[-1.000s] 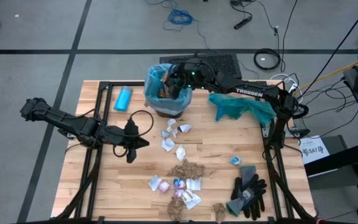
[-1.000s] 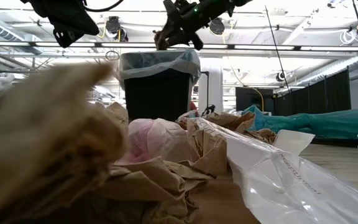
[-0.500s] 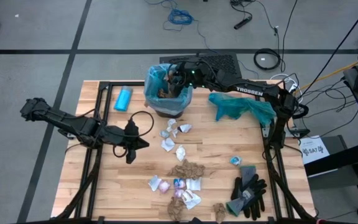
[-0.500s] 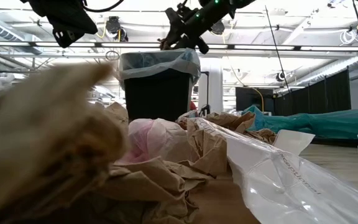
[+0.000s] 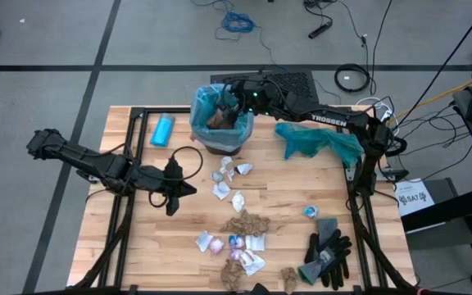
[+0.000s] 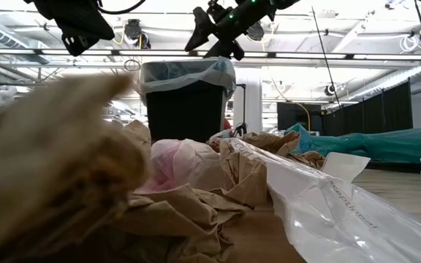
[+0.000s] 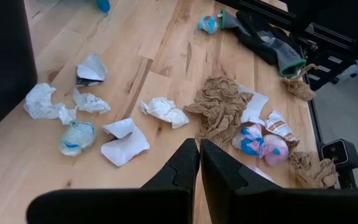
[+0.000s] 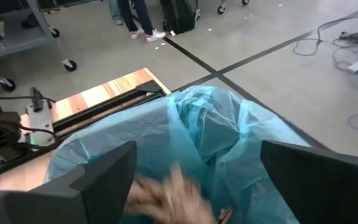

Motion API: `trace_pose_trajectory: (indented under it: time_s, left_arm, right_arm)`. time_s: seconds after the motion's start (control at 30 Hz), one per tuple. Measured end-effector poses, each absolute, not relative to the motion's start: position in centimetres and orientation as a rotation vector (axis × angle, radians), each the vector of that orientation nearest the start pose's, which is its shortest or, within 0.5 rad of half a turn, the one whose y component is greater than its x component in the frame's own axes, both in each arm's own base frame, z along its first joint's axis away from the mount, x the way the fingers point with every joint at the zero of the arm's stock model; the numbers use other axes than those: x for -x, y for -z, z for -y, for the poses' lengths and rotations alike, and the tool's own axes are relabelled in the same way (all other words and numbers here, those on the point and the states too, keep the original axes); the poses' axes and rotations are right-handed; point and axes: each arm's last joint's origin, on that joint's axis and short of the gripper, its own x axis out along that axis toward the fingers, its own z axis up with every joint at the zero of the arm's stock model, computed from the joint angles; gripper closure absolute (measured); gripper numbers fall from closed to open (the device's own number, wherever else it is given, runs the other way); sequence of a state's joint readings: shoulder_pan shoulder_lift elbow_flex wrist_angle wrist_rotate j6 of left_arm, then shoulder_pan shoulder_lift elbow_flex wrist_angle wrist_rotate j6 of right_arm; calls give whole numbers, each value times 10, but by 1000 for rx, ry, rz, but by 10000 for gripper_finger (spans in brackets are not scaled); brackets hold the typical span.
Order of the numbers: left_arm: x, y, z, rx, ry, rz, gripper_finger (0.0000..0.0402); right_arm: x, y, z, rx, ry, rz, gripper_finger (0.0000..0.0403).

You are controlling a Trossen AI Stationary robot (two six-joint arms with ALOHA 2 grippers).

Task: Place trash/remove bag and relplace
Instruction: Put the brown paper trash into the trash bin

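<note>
A black bin lined with the pale blue bag stands at the table's far middle. My right gripper hangs open just above its mouth with nothing between the fingers. Below it a brown paper wad shows blurred inside the bag. More trash lies on the wood: white scraps, a brown paper wad and coloured wrappers. My left gripper hovers shut and empty over the table's left middle, left of the scraps.
A darker teal-green bag lies right of the bin, under my right arm. Black-and-grey gloves lie at the near right corner. A light-blue bottle lies left of the bin.
My right gripper has opened over the bin and let go of the brown paper wad. The wad has dropped from between the fingers into the bag. The gripper has stayed above the bin's mouth.
</note>
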State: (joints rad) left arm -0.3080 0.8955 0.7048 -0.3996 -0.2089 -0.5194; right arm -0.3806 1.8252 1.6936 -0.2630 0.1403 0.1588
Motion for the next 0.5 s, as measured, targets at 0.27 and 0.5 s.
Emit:
trace_pose_trajectory:
  time_s: [0.27,0.5]
  left_arm:
    - [-180,-268,51,353,-56,-579,379]
    - [-180,-268,51,351,-59,-580,379]
  right_arm:
    - [-392,-353,164,-148,550,-350,63]
    - [-368,-378,154,-151,564,-358,64]
